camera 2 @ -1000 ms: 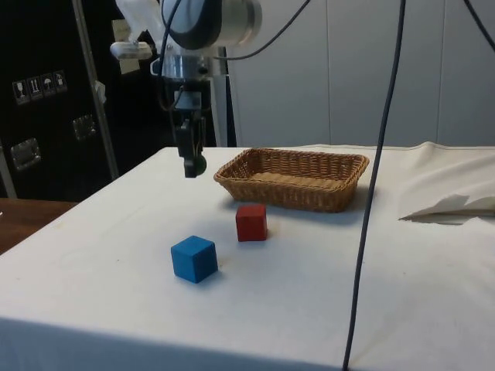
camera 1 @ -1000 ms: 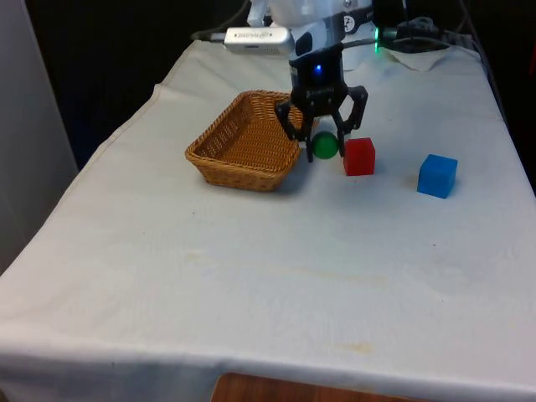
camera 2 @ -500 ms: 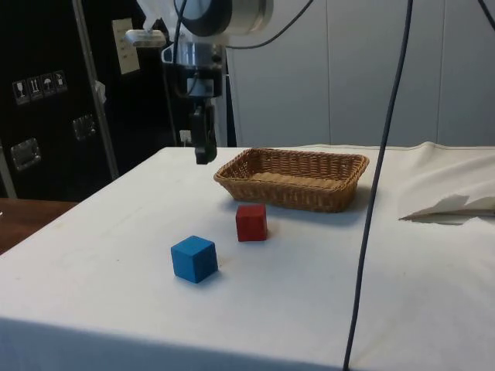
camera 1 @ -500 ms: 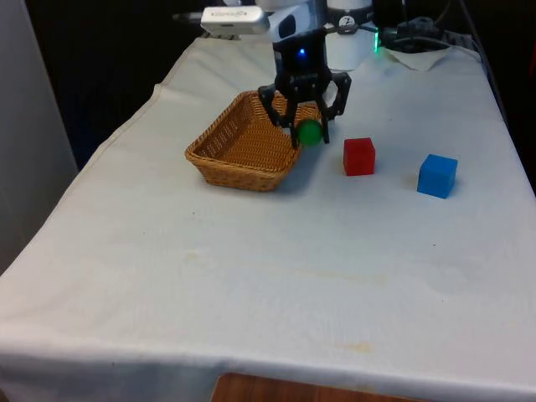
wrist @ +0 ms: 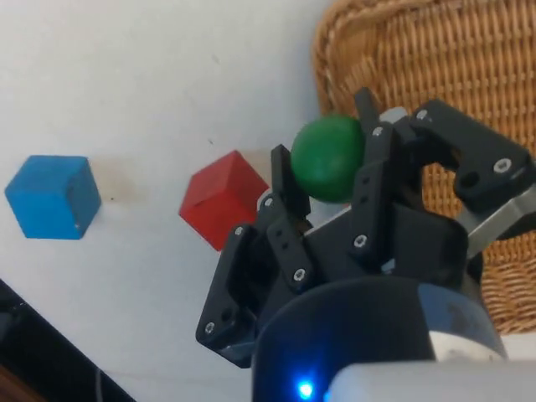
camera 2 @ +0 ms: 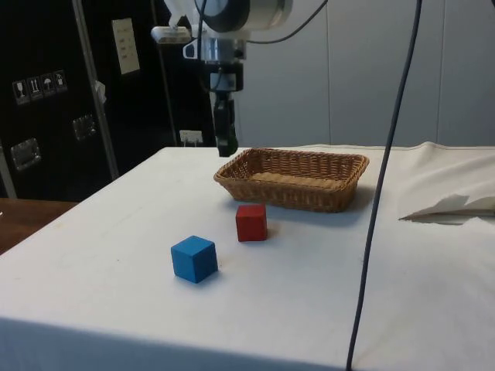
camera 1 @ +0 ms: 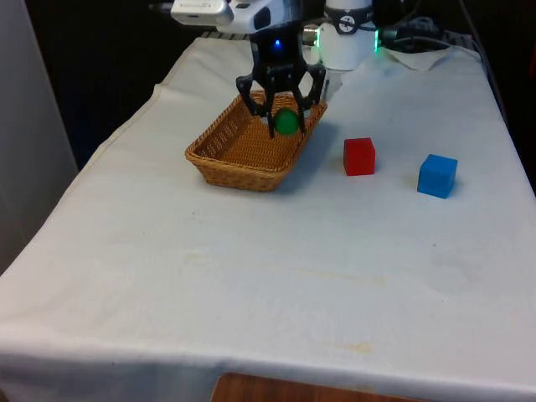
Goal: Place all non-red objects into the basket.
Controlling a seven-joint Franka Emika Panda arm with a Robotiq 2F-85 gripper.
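My claw (camera 1: 285,117) clamped on green ball (wrist: 328,157), up over basket (camera 1: 230,146) rim; red cube (camera 1: 358,156), blue cube (camera 1: 437,175) on cloth.

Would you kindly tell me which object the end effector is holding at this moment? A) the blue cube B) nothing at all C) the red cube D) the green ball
D: the end effector is shut on the green ball, held in the air at the basket rim, while the red cube and blue cube sit on the white cloth.
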